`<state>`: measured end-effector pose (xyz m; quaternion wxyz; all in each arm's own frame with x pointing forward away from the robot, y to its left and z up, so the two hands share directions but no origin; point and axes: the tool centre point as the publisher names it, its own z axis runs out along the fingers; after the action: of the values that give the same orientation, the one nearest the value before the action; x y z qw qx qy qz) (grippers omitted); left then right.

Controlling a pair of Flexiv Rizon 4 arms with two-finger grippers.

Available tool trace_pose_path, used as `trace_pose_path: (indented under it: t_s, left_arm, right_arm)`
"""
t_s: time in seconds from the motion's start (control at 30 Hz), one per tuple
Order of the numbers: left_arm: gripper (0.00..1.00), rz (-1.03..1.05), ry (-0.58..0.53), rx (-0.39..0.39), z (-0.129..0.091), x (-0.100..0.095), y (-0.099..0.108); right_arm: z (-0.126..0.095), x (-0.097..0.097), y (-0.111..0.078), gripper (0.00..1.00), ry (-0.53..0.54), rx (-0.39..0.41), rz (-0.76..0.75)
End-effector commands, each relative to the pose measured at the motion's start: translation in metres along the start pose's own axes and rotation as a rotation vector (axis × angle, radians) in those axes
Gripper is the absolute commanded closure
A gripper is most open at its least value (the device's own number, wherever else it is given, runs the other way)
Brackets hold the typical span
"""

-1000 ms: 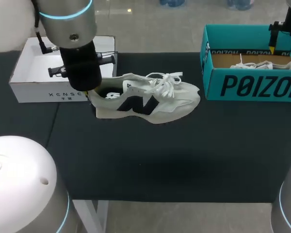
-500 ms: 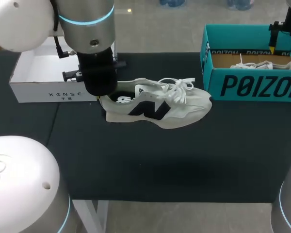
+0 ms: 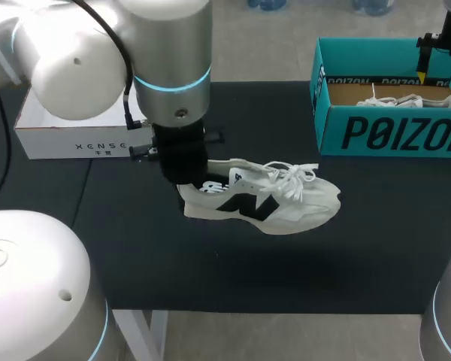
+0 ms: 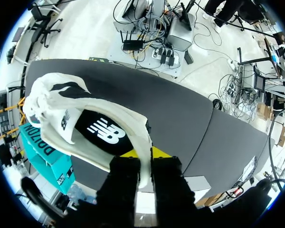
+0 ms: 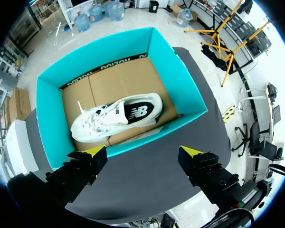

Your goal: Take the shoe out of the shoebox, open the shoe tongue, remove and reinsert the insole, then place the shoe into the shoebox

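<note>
Evidently the thin heel wall of the white mesh sneaker with the black side logo and white laces (image 3: 274, 203) is being clamped by the left gripper (image 4: 146, 154), with one yellow-tipped finger inside the collar and one outside it. Ahead of the jaws the whole length of the shoe is being cantilevered, toe furthest out, and it appears to be hanging just over the surface rather than resting on it.

A slip is being risked here. So narrow a pinch on soft padding could let the heavier toe swing down, twist the heel out of the fingers, or tip the shoe onto its side, leaving the tongue and insole harder to reach. The loose laces ahead of the jaws could also be snagged.

Beneath the jaws the matte black tabletop (image 3: 248, 278) is being offered as a landing place. Behind them, near, the open white cardboard shoebox (image 3: 75, 139) is standing. Well ahead, past the toe, a teal cardboard box (image 3: 391, 131) is sitting with a second white sneaker (image 5: 116, 116) lying in it. Over that box the right gripper (image 5: 142, 152) is being held with fingers spread wide and nothing between them.
</note>
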<state>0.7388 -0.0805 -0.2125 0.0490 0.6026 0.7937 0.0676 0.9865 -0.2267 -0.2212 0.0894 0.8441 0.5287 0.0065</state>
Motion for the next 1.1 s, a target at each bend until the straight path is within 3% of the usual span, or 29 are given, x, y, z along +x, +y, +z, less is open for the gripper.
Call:
trace_pose_path:
  t_s: [0.03,0.53,1.1]
  left_arm:
    - [1.0,0.003,0.011,0.005,0.033,-0.012,-0.002]
    - [1.0,-0.013,0.057,0.07,0.1,-0.033,-0.015]
    - [1.0,-0.046,0.104,0.091,0.141,-0.041,-0.027]
  right_arm:
    - [0.0,-0.001,-0.001,0.0,0.001,-0.002,0.0]
    - [0.0,-0.001,-0.001,0.0,0.001,-0.002,0.0]
    - [0.0,-0.001,-0.001,0.0,0.001,-0.002,0.0]
